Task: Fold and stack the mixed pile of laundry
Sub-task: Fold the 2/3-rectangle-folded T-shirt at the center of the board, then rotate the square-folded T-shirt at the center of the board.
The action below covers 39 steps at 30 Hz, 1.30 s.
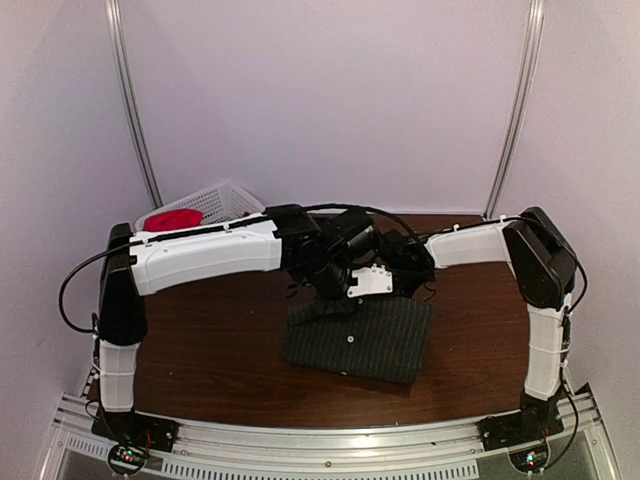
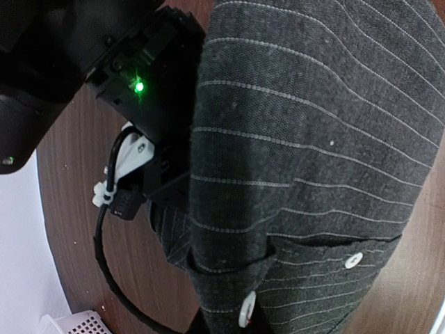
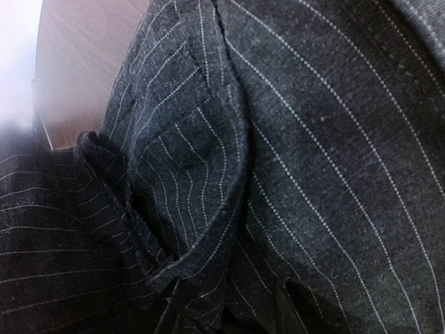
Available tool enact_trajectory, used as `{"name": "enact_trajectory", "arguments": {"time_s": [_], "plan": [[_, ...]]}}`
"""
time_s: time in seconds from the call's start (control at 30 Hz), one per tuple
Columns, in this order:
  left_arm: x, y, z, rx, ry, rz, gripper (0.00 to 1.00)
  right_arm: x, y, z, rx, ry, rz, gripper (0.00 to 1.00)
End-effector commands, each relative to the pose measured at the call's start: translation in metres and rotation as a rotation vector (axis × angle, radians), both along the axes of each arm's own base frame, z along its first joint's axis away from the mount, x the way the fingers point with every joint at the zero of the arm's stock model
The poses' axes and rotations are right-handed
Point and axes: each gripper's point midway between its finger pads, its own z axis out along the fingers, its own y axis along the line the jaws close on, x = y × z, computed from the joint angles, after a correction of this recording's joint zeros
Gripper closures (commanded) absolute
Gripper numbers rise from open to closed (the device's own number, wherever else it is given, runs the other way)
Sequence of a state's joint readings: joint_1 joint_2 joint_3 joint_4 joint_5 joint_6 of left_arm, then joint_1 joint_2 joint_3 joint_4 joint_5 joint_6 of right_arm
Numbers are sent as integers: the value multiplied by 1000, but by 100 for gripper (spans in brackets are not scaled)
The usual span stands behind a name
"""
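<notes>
The shirt [image 1: 360, 338] lay as a folded rectangle near the middle of the worktop [image 1: 220, 350], buttons showing. The left end effector [image 1: 326, 300] and right end effector [image 1: 376, 296] were side by side, down at its 12 o'clock edge. Cloth filled both wrist views, so I could not tell whether either was apart, together or clamped on fabric. That edge looked bunched, one loose fold standing up. My judgement: flatten that ridge and square the corners, moving both arms evenly so the shirt would not drag. The T-shirt [image 1: 172, 218] sat in the basket [image 1: 225, 197] at 10 o'clock, not yet folded.
</notes>
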<state>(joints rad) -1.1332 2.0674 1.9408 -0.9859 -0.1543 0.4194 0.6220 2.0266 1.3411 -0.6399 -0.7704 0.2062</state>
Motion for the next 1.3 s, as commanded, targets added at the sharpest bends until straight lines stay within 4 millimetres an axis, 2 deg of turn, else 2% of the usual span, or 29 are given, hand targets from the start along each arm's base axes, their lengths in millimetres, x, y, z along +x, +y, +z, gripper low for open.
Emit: {"name": "enact_trajectory", "arguments": {"time_s": [0.0, 0.13, 0.33, 0.37, 0.43, 0.53, 0.6, 0.67, 0.73, 0.83, 0.87, 1.03, 1.17, 1.27], "plan": [[28, -21, 3, -46, -136, -14, 89, -3, 8, 2, 39, 24, 36, 55], [37, -22, -4, -46, -181, -16, 88, 23, 4, 25, 63, -25, -3, 54], [51, -26, -6, -75, -220, -3, 86, 82, -26, 75, 103, -140, -150, 52], [55, -28, -4, -89, -227, 6, 84, 89, -31, 81, 107, -154, -173, 52], [70, -29, 4, -123, -276, 52, 75, 101, -42, 90, 116, -177, -217, 50], [102, -27, 22, -174, -370, 157, 57, 112, -59, 91, 108, -184, -268, 50], [115, -25, 34, -215, -378, 210, 47, 117, -68, 88, 110, -180, -297, 50], [128, -15, 44, -258, -355, 290, 44, 119, -72, 82, 118, -165, -316, 50], [131, -1, 50, -301, -288, 361, 44, 118, -71, 74, 116, -141, -315, 50], [113, 20, 45, -358, -145, 411, 43, 104, -65, 59, 107, -98, -274, 51], [98, 27, 30, -353, -82, 403, 43, 98, -63, 55, 103, -89, -263, 51], [23, 43, 0, -468, 230, 350, 44, 69, -47, 22, 91, -24, -205, 54], [-5, 72, -15, -542, 368, 498, 45, 38, -34, -5, 44, 22, -152, 58], [-29, 87, -29, -574, 506, 600, 47, 16, -38, -15, 16, 40, -154, 58]]}}
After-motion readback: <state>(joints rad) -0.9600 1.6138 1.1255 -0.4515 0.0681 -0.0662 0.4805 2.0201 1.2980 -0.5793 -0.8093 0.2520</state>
